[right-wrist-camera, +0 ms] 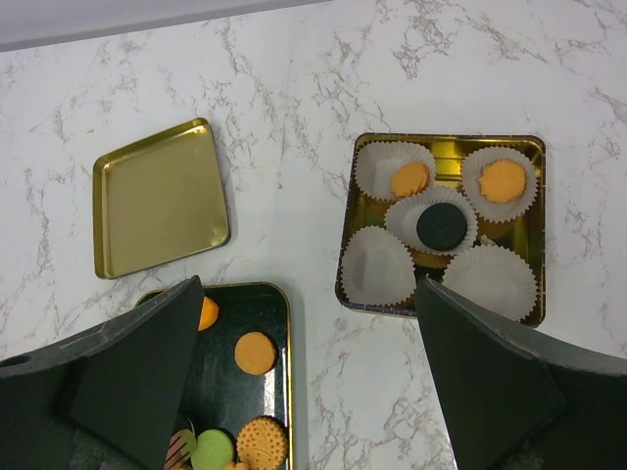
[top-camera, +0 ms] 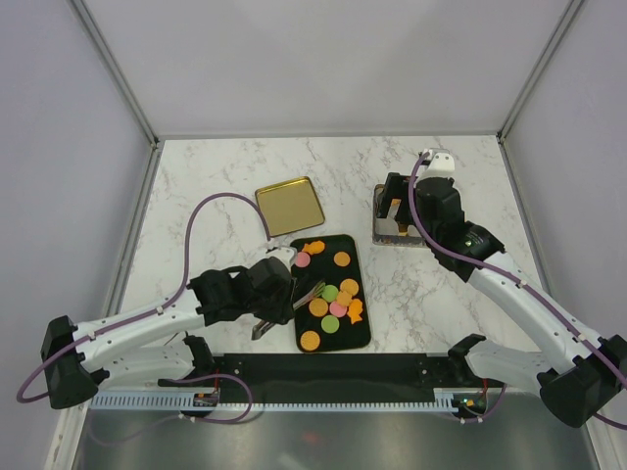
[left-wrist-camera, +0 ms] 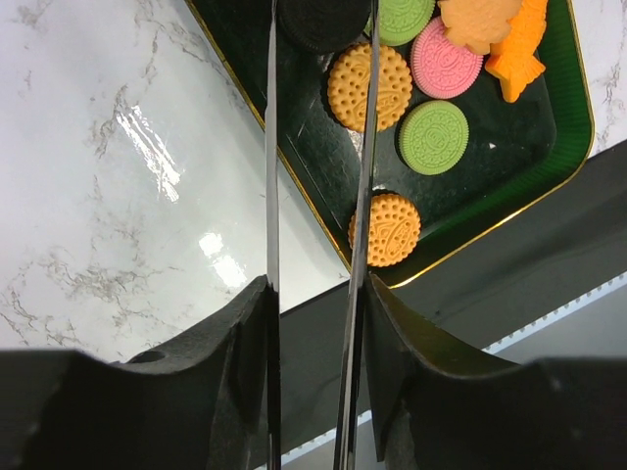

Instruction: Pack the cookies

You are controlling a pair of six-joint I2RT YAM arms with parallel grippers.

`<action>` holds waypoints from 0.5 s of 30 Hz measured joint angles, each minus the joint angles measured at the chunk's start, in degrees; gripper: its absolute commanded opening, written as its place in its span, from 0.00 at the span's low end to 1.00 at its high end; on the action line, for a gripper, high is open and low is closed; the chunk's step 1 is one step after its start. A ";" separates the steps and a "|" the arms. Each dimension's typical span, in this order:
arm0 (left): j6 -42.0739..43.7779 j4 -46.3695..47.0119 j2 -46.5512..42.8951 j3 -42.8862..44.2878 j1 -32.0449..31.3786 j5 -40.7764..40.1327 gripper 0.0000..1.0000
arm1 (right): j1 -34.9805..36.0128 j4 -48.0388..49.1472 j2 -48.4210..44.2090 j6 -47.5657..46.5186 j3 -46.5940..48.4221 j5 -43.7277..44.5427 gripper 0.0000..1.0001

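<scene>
The left gripper (top-camera: 284,311) holds a pair of metal tongs over the near tray (left-wrist-camera: 549,166), while the right gripper (right-wrist-camera: 309,284) hangs released, spread wide, above the far-right tin (right-wrist-camera: 441,157).

The top camera is looking down from high behind the near edge, taking in the whole marble table (top-camera: 216,166). The left wrist camera is hanging very close over the black tray (left-wrist-camera: 490,176) of cookies (left-wrist-camera: 433,137), facing down. The right wrist camera is looking down from higher, showing tin (right-wrist-camera: 345,225), lid (right-wrist-camera: 157,201) and tray end. All three are sharing the tray.
</scene>
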 measured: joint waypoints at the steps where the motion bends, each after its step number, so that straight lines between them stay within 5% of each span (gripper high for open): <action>1: 0.00 0.00 0.02 0.00 -0.02 0.02 0.43 | 0.00 0.04 0.00 -0.02 0.00 0.00 0.98; 15: -0.63 -1.75 -1.73 2.69 -0.04 -3.17 0.37 | 0.00 0.11 0.00 -0.02 0.00 0.02 0.98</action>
